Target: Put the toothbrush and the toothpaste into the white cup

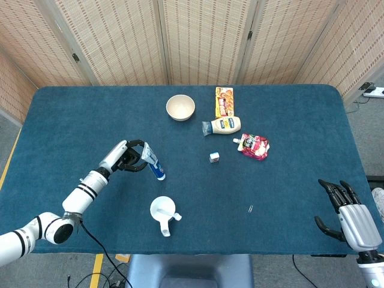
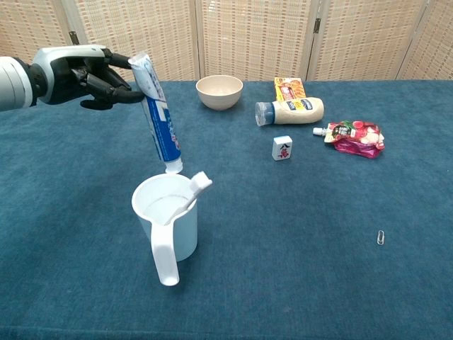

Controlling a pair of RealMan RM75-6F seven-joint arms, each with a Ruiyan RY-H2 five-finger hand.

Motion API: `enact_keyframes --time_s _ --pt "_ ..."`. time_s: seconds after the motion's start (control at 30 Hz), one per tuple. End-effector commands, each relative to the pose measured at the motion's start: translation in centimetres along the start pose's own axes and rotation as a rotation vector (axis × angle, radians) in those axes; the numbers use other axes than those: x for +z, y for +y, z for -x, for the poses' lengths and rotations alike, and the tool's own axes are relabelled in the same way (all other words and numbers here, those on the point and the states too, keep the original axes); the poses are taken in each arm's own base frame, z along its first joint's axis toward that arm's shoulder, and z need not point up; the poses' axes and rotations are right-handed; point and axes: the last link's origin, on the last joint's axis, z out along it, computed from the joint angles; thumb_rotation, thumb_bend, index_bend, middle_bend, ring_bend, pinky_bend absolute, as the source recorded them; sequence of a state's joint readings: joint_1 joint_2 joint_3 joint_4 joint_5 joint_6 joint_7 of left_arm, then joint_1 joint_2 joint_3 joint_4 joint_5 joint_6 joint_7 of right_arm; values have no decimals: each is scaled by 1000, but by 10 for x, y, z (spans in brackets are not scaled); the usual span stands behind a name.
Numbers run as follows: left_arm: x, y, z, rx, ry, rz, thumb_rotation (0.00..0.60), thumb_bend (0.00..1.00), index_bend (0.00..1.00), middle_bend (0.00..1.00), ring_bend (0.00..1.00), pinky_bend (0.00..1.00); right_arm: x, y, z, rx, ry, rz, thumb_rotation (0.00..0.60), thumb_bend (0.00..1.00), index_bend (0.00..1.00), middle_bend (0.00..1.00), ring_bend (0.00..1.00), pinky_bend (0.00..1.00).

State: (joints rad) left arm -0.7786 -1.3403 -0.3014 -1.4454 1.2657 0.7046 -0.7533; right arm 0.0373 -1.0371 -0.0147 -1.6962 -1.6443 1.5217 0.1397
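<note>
Dangling from left hand (image 2: 90, 79): glossy toothpaste (image 2: 158, 119), cap-down behind white cup (image 2: 167, 221).

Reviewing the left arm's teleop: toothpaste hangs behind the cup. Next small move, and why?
Probably raise it and bring it nearer, over the cup. The left hand holds the toothpaste near-vertical by its top end, cap behind the white cup, whose toothbrush leans at the right rim.

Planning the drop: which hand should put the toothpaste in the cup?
Left. The left hand already holds the toothpaste cap-down behind the cup. The right hand hovers empty at the table's near edge.
</note>
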Motion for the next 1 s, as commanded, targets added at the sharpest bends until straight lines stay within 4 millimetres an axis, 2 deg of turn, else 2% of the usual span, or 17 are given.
enact_keyframes --time_s 0.03,0.27,0.5,0.77,1.0 --pt "-16 14 -7 -121 -42 61 600 410 637 960 891 977 -1 0 0 -1 -1 1 600 249 56 148 153 77" --pt "-38 33 -11 -198 -111 174 600 411 641 960 891 977 -1 -2 0 -3 0 1 600 249 56 148 153 77" --pt "-57 46 -14 -204 -160 254 600 410 641 960 891 977 2 -4 0 -6 -3 -4 600 249 56 148 153 77" --pt "-72 49 1 -193 -240 291 600 411 640 960 891 977 3 -6 0 -8 -5 -9 600 248 56 148 153 77" --pt "-76 48 18 -189 -296 302 600 410 637 960 891 977 2 -6 1 -8 -5 -6 600 249 55 148 153 77"
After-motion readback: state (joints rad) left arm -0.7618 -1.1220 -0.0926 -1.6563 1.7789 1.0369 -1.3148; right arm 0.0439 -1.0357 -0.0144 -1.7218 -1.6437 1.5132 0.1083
